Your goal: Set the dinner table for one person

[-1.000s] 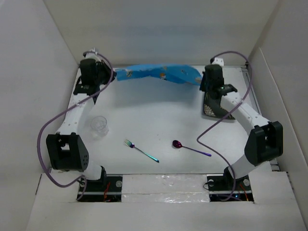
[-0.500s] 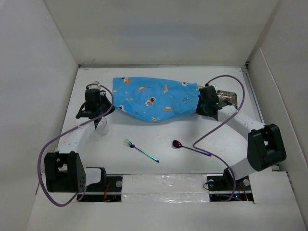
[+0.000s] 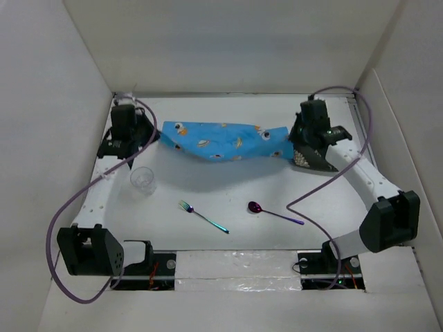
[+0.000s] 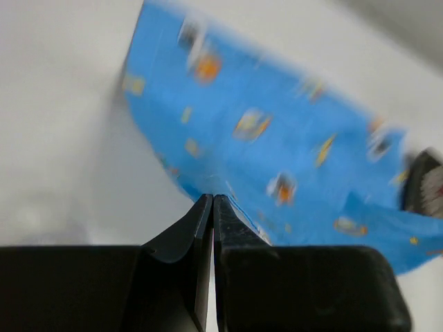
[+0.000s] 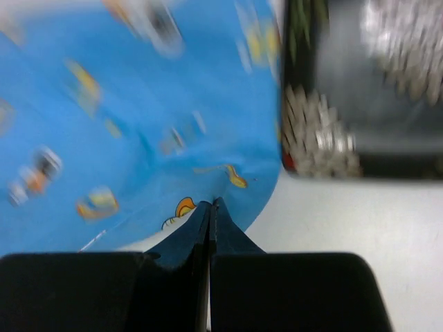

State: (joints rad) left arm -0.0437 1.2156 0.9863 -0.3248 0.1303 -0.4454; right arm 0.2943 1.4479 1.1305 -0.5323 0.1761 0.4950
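A blue space-print placemat (image 3: 221, 140) hangs stretched in the air between my two grippers, above the far part of the white dinner table (image 3: 221, 187). My left gripper (image 3: 158, 130) is shut on its left corner, also seen in the left wrist view (image 4: 212, 196). My right gripper (image 3: 291, 142) is shut on its right corner, also seen in the right wrist view (image 5: 211, 203). The cloth (image 4: 277, 138) sags in the middle and is blurred in both wrist views (image 5: 138, 117).
A clear glass (image 3: 142, 179) stands at the left. An iridescent fork (image 3: 203, 216) and a purple spoon (image 3: 273, 211) lie in the near middle. A dark patterned plate (image 3: 304, 158) lies under my right arm, also in the right wrist view (image 5: 360, 97). White walls ring the table.
Both grippers have swung toward the near side of the table with the placemat and then partly back. The cloth, spread wide half a second ago, now hangs as a narrower stretched band.
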